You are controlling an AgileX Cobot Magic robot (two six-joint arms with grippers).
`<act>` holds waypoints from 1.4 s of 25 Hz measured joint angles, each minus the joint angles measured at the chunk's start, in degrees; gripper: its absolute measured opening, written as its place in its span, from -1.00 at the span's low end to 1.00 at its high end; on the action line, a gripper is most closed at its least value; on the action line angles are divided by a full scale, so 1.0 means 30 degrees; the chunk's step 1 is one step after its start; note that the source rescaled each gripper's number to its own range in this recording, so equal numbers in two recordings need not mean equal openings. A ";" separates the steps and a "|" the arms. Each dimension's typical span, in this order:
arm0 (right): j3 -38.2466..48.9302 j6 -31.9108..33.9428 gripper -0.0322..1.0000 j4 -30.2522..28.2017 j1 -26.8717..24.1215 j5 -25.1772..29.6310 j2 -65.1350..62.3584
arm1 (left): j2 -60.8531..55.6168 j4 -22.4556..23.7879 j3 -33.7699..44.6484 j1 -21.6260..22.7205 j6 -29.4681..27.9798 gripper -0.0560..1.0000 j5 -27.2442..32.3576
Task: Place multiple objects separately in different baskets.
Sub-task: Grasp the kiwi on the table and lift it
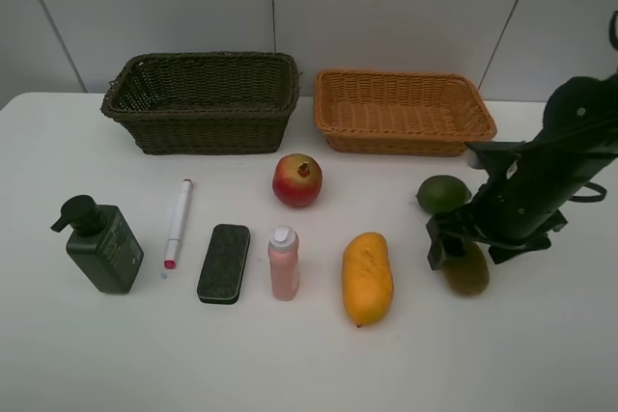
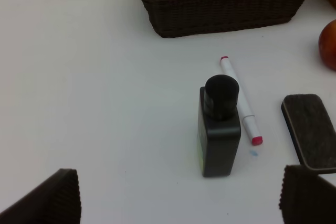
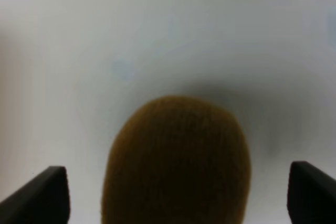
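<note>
My right gripper [image 1: 462,254] hangs open over the brown kiwi [image 1: 469,275], one finger on each side. In the right wrist view the kiwi [image 3: 176,161] fills the gap between the fingertips [image 3: 44,192], with space left on both sides. A green lime [image 1: 442,193] lies just behind it. The mango [image 1: 367,279], pink bottle [image 1: 283,261], eraser pad [image 1: 224,262], marker [image 1: 178,223], pump bottle [image 1: 101,243] and pomegranate [image 1: 297,180] sit across the table. My left gripper [image 2: 178,198] is open above the table, just short of the pump bottle [image 2: 219,127], marker [image 2: 239,100] and eraser pad [image 2: 311,129].
Two empty baskets stand at the back against the wall: a dark green-brown one [image 1: 208,127] on the left and an orange one [image 1: 396,140] on the right. The dark basket [image 2: 220,14] also shows in the left wrist view. The left arm is outside the high view.
</note>
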 joint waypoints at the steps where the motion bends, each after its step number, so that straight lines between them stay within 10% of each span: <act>1: 0.0000 0.0000 0.99 0.0050 0.0000 -0.0046 0.0204 | 0.0000 0.0000 0.0000 0.0000 0.0000 1.00 0.0000; 11: 0.0000 0.0000 0.88 0.0116 0.0000 -0.0359 0.0728 | 0.0000 0.0000 0.0000 0.0000 0.0000 1.00 0.0000; 13: 0.0000 0.0000 0.43 0.0116 0.0000 -0.0359 0.0728 | 0.0000 0.0000 0.0000 0.0000 0.0000 1.00 0.0000; 16: 0.0000 0.0000 -0.94 0.0132 0.0000 -0.0342 0.0728 | 0.0000 0.0000 0.0000 0.0000 0.0000 1.00 0.0000; 35: 0.0000 0.0000 -0.88 0.0132 0.0000 -0.0181 0.0728 | 0.0000 0.0000 0.0000 0.0000 0.0000 1.00 0.0000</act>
